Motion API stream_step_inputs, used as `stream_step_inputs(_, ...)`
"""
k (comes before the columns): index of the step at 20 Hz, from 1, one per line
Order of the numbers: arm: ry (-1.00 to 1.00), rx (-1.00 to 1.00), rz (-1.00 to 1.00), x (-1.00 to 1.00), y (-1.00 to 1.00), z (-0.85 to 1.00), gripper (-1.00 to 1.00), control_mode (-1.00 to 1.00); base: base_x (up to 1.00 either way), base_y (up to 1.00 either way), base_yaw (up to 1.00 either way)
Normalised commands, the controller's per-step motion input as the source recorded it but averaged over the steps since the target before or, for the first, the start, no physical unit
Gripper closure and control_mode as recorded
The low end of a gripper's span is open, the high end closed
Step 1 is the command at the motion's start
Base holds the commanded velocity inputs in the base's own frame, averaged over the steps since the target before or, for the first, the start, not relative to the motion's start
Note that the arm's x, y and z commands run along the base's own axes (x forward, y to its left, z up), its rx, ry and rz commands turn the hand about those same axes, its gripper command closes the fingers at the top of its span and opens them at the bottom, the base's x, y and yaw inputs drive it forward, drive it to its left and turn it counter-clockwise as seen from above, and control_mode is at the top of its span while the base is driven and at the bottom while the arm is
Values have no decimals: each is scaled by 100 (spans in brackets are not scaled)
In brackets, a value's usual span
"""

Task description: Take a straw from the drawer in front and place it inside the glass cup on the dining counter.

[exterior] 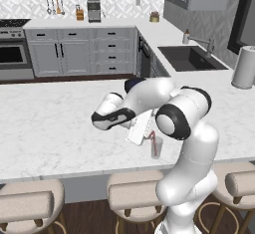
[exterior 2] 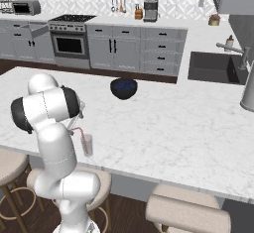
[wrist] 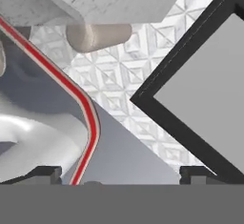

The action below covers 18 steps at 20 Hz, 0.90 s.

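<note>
Here the glass cup (exterior: 157, 147) stands close to the near edge of the dining counter (exterior: 60, 128), in the lower middle of the left base view. The same glass cup (exterior 2: 87, 144) shows at the lower left of the right base view, again just by the counter's front edge. Behind it, toward the top of both pictures, the white top stretches wide and bare, so there is lots of open room that way.

I count one glass cup, one straw (exterior: 153, 138), and one dark bowl (exterior 2: 123, 88), which sits well apart from the cup, up in the middle of the right base view. Three bar stools (exterior: 133, 193) line the bottom of the left base view.

The straw stands inside the cup, tilted, with its bent pink top poking out above the rim. In the hand view the straw (wrist: 71, 89) runs as a red bent line across the left side.

The gripper (wrist: 121, 173) has its two dark tips far apart at the bottom of the hand view, with nothing held between them. The straw passes just beside the left tip.
</note>
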Motion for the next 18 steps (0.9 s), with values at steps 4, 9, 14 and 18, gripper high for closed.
stream_step_inputs(4,0,38,0,-1,8,0,-100,-100,0,0,0)
stream_step_inputs(9,0,40,0,-21,21,-2,-100,-100,0,0,0)
stream_step_inputs(14,0,42,2,-27,15,0,-100,-100,0,0,0)
stream_step_inputs(18,0,36,0,-2,0,-3,-100,-100,0,0,0)
